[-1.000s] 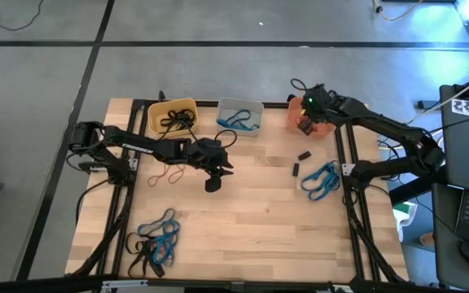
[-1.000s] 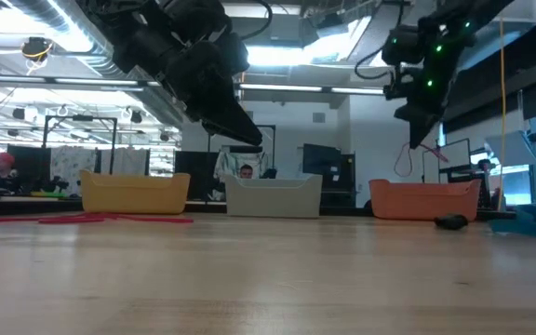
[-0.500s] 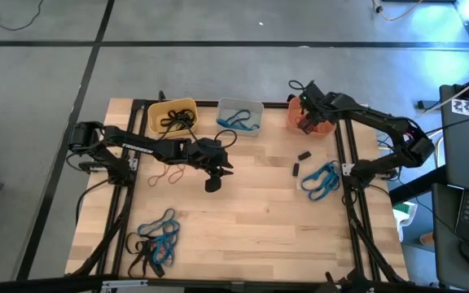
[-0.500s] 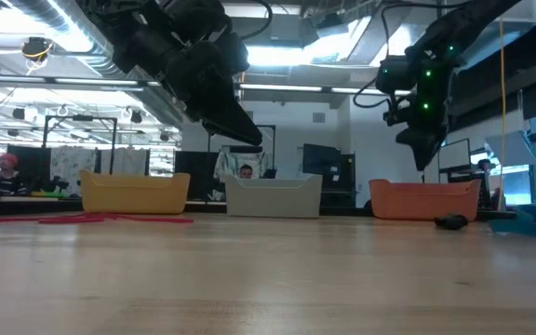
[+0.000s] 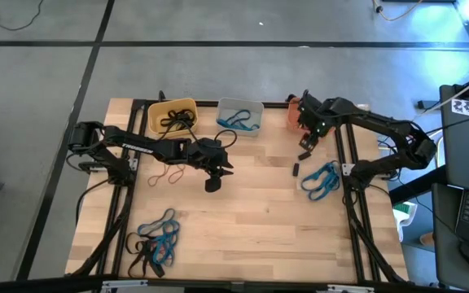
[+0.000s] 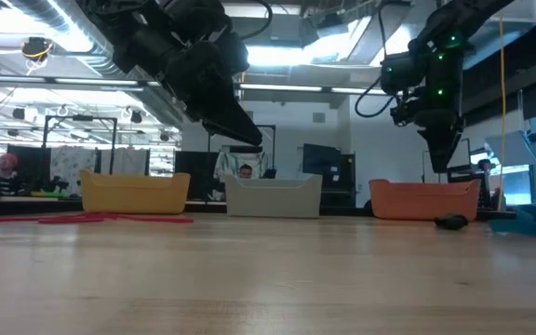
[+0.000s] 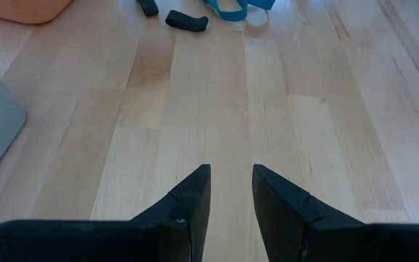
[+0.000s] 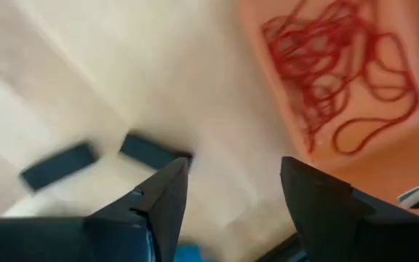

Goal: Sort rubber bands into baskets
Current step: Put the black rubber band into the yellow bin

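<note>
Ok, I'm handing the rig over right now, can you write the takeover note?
Right gripper: open, empty, beside the orange basket, which holds red bands.
Left gripper: slightly open, empty, above mid-table.
Done: black bands in the yellow basket, blue in the grey basket.
Left: blue pile on the right, mixed pile front left, red bands on the table left.

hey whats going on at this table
Two robot arms are sorting rubber bands by colour into three baskets at the table's far edge. The right hand, open and empty, is beside the orange basket, which holds red bands. The left hand hangs over bare wood mid-table, holding nothing. Black bands lie in the yellow basket, blue ones in the grey basket. Loose piles remain on the table.
</note>
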